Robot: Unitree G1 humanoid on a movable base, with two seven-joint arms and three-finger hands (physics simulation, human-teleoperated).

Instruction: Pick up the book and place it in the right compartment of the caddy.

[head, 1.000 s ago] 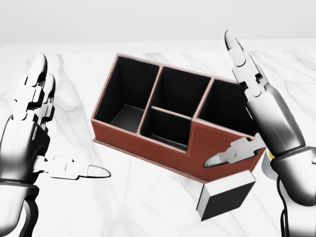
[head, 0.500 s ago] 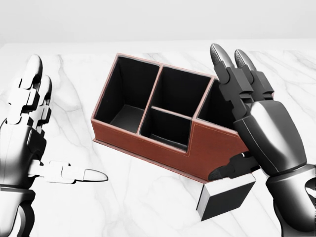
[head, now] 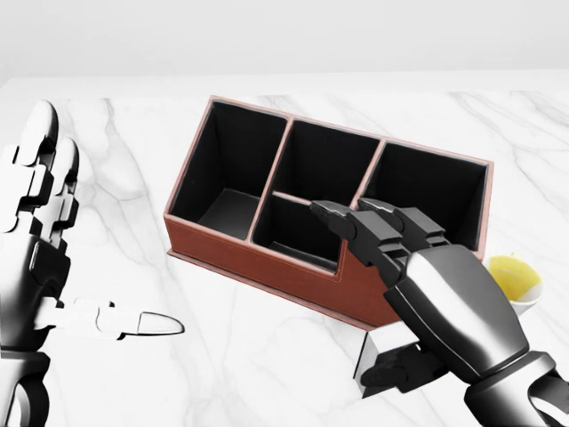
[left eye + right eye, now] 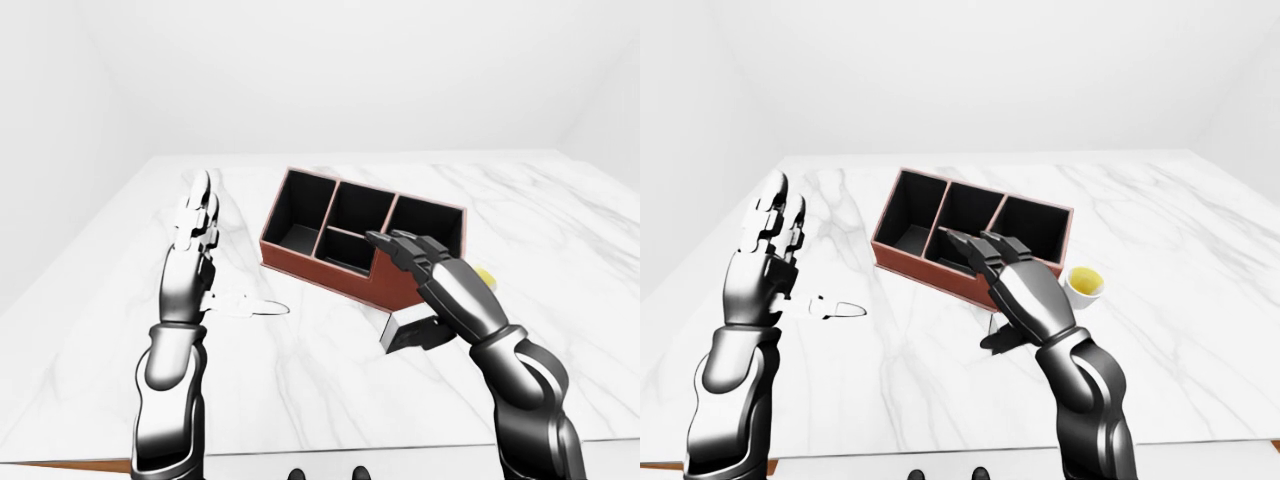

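A: Book first. Where?

B: Book (image 3: 380,365) stands on edge on the table (image 3: 258,356), bottom right in the head view, just beside the caddy's (image 3: 293,267) low right corner. White page edge faces up, dark cover to the front. Mostly hidden under the right hand (image 3: 427,294).

A: Held?

B: Can't say it's gripped. Right hand is palm-down over it, fingers (image 3: 351,227) stretched toward the caddy's right compartment, thumb (image 3: 400,369) curled under against the book's side. Fingers spread, not clamped on anything.

A: Caddy?

B: Red-brown outside, black inside, sitting skewed on the table. Long compartment at left, two small ones in the middle, one at right. All look empty. Right hand's fingertips sit over the near wall between the small low compartment and the right one.

A: Left hand?

B: Left hand (image 3: 40,240) is raised at the left edge of the head view, well apart from the caddy, fingers straight up, thumb (image 3: 133,322) sticking out to the right. Wide apart, holding nothing.

A: Anything else?

B: Small white bowl (image 4: 1084,283) with yellow inside, just right of the caddy, near the right wrist. White marble table, plain pale walls.
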